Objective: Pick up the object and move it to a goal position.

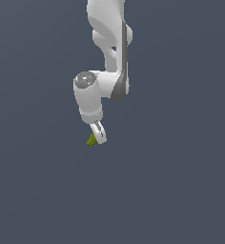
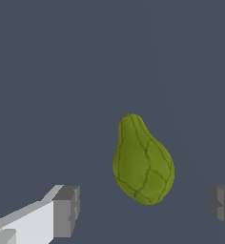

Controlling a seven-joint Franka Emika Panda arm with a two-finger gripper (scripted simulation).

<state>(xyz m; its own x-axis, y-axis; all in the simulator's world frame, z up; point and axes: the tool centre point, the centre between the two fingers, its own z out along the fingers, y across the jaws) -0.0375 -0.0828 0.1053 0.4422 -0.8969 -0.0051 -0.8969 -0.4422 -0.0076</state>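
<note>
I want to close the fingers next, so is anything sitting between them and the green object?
Nothing visible does. In the wrist view the green object lies in the open gap of the gripper, with only bare surface between it and each of the fingers. It sits about midway between the two fingers.

Object [image 2: 143, 162] between spread pincer [image 2: 145, 214] fingers, untouched.
</note>
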